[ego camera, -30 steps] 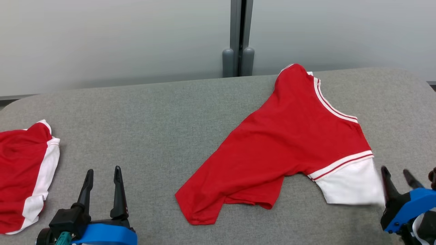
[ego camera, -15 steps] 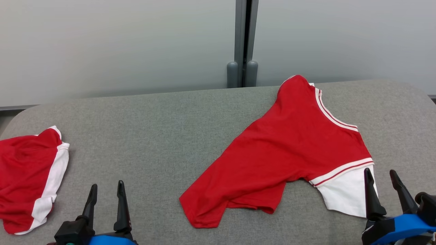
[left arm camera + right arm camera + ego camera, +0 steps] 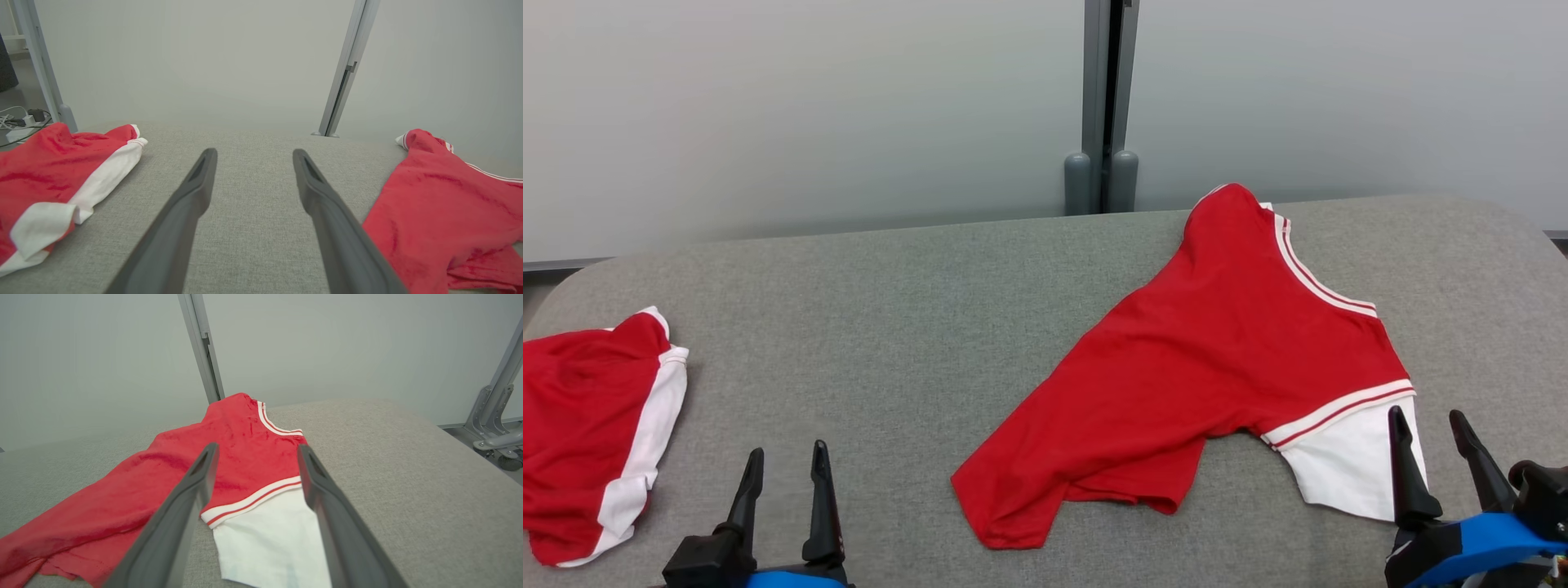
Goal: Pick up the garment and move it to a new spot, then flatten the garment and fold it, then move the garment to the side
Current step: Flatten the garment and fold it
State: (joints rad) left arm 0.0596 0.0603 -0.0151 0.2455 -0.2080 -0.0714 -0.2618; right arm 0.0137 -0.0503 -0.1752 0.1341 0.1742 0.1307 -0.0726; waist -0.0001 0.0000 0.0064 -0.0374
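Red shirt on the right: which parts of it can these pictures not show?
- Red shirt, lower layers: head view, covered by its own top cloth.
- White sleeve, outer edge: head view, behind a right gripper finger.
- Sleeve side: left wrist view, cut off by right edge.

Bare table (image 3: pixel 874 327) strip open between left red pile (image 3: pixel 580 425) and spread garment (image 3: pixel 1217 351); wall (image 3: pixel 809 106) close behind.

No text, label, brand, number or sign can be read in any view. The red shirt (image 3: pixel 1225 343) with the white sleeve and striped trim is plain cloth, and so is the second red and white garment (image 3: pixel 580 408) at the left of the grey surface (image 3: pixel 890 310).
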